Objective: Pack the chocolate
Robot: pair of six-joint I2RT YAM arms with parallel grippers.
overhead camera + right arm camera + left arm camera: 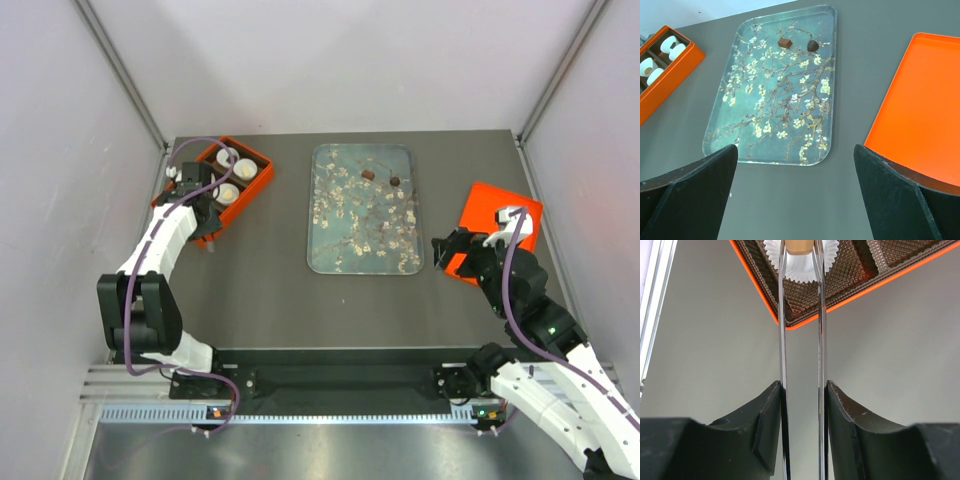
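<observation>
Left pincer clamping tweezers; tips flank tan chocolate directly over paper cup. Right pincer spread, empty.

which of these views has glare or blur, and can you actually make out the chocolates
Top external: soft even light, no glare on the tray, the chocolates mere specks. Right wrist: tray and both chocolates crisp. Left wrist: the tweezers' shiny metal arms mirror the scene; orange box sharp.

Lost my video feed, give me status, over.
Left hand straddles tan chocolate over a paper cup, grip unclear. Right hand open, empty. Two chocolates wait on tray. Nothing blocking.
</observation>
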